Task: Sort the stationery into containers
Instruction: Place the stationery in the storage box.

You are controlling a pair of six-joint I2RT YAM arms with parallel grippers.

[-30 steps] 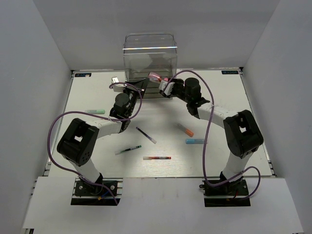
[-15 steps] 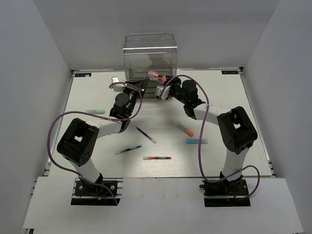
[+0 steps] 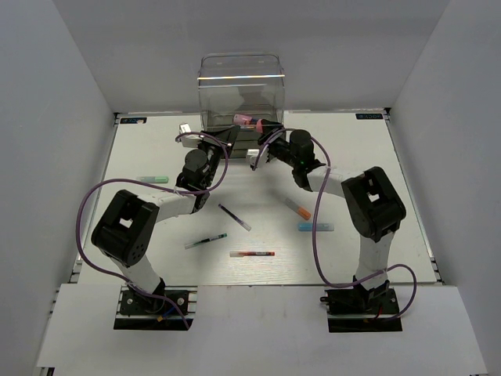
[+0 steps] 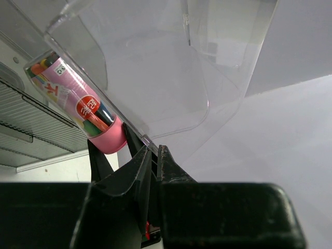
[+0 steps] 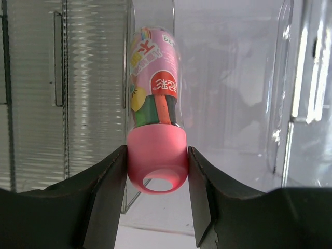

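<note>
Right end effector (image 5: 157, 156) clamps tube (image 5: 155, 98) by pink cap | left end effector (image 4: 154, 151) narrow on drawer (image 4: 171, 78) lip, left-wrist only

A robotics lab test cell: a tall clear plastic drawer cabinet (image 3: 241, 94) stands at the far edge of a white tabletop (image 3: 376, 164); plain pale grey panels (image 3: 47, 157) close in left, right and behind it; in front of it, two black jointed robot arms (image 3: 125, 227) trail purple cables (image 3: 78, 231) from bolted metal base plates (image 3: 176, 313).
</note>
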